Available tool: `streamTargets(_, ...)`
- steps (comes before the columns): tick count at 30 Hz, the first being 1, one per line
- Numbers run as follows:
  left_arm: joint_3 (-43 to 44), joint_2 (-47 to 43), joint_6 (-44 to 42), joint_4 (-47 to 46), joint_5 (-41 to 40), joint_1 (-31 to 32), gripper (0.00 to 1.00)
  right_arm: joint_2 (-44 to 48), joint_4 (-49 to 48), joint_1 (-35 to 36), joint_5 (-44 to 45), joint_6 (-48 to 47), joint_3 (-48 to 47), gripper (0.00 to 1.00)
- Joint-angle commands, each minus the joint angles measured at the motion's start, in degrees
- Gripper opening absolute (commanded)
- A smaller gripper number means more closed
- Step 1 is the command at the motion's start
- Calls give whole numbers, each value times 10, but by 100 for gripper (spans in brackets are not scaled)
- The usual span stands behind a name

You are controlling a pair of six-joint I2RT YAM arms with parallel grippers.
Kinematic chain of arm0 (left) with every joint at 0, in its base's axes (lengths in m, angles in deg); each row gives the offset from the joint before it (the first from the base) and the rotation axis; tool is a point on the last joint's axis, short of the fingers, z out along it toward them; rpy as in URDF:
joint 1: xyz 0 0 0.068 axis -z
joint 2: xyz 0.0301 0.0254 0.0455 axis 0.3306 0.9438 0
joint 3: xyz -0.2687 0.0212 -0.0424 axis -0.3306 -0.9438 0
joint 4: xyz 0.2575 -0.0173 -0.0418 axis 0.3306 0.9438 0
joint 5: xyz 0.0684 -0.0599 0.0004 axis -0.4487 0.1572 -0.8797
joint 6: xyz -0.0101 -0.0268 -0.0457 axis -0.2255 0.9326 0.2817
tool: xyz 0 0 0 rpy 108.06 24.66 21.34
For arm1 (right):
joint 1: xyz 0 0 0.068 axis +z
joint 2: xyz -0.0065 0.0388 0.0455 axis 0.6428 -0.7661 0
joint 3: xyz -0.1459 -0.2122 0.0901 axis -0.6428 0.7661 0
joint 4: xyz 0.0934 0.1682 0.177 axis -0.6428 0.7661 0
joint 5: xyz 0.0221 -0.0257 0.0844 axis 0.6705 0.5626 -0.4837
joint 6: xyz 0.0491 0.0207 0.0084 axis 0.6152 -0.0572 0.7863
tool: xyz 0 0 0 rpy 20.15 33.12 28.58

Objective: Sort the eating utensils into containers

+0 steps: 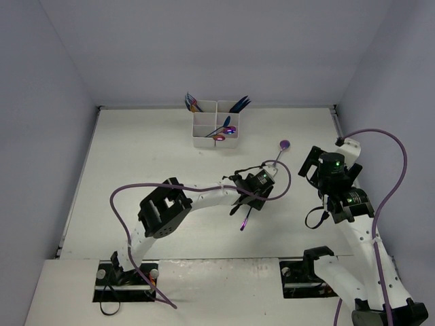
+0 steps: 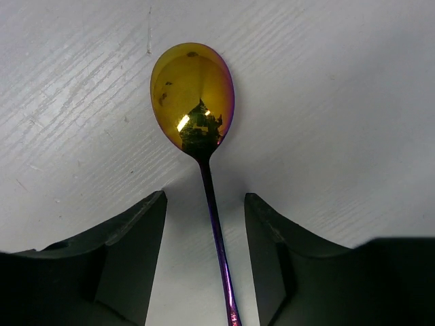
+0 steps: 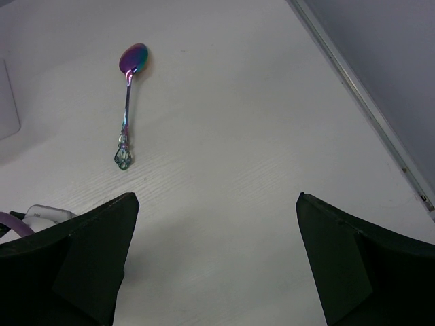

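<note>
White, faintly grained surface [image 2: 353,102] lay under all we saw. Nearest, our left arm's black fingers [image 2: 132,258] stood partly apart, straddling the slim purple stem of an iridescent gold-bowled metal spoon [image 2: 194,95], neither touching it. Its long axis ran straight out between them, bowl ahead. Our right arm's fingers [image 3: 88,258] gaped wide and empty, with a purple-rainbow ornate-handled spoon [image 3: 126,102] well ahead to their left. Farthest, the white six-compartment plastic block [image 1: 214,142] already held several glossy utensils [image 1: 228,129].

The containers [image 1: 215,124] stand at the counter's [image 1: 136,156] back edge. A spoon [image 1: 283,145] lies to their right, nearer the front. A second spoon [image 2: 194,95] lies mid-counter, between the left pincer's [image 2: 205,202] jaws.
</note>
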Motion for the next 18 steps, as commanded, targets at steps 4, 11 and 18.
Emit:
streamTargets(4,40,-8,0,16,-32,-5,29,1,-13,-4,6,21,-5,100)
streamTargets(11,41,-7,-19,19,-11,-27,0,-3,-13,-5,-5,21,0,100)
streamTargets(18,-41,-121,-98,-57,14,-82,0,-26,-14,-5,-33,12,-1,100)
